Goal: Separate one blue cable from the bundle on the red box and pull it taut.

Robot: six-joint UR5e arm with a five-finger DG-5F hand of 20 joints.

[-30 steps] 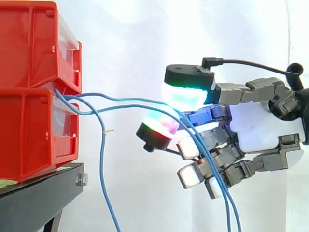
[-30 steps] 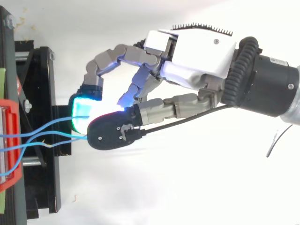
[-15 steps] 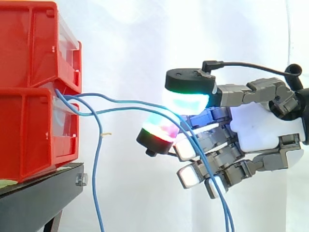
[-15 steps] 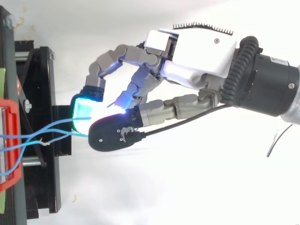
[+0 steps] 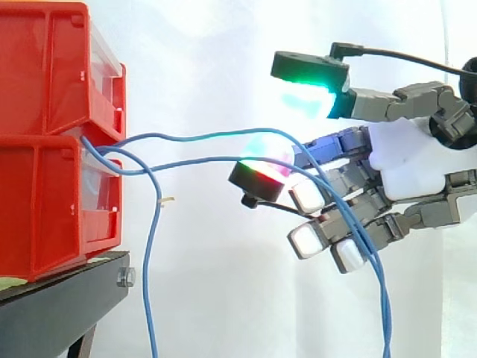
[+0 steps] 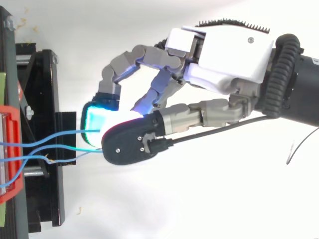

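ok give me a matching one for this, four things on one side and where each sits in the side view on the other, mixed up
Things:
1. red bins
2. blue cables
3. black stand
4. hand

Places in the side view:
a. bottom left, under the bins
b. coming in from the right edge
c. stacked one on the other at the left edge
d. strung from the bins across to the hand, with strands hanging down

Pairs: 1-c, 2-d, 3-a, 4-b
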